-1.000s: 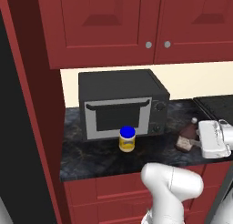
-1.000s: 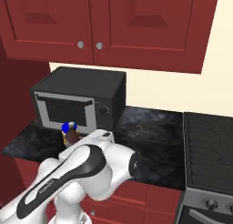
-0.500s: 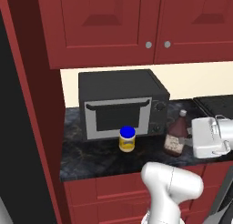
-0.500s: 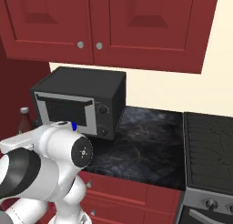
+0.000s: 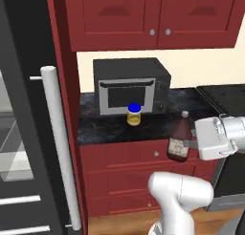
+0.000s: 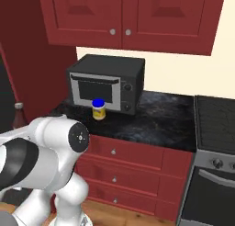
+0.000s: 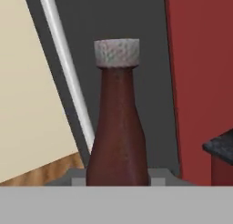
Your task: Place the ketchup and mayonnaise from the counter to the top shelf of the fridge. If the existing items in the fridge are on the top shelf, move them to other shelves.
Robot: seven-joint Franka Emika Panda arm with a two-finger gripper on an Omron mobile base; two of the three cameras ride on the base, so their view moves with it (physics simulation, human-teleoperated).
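The tool (image 5: 192,144) is closed on the ketchup bottle (image 5: 179,139), holding it upright in the air in front of the counter (image 5: 95,126), clear of its edge. The mayonnaise jar (image 5: 134,114) waits by the microwave (image 5: 130,86). A wide swing toward the fridge handle (image 5: 57,148) could knock the bottle against it and loosen the grip.

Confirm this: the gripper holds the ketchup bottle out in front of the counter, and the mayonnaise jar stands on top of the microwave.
Wrong about the jar. The left base view shows the mayonnaise jar on the counter in front of the microwave, not on top. The rest stands: the gripper holds the ketchup bottle out in front of the counter.
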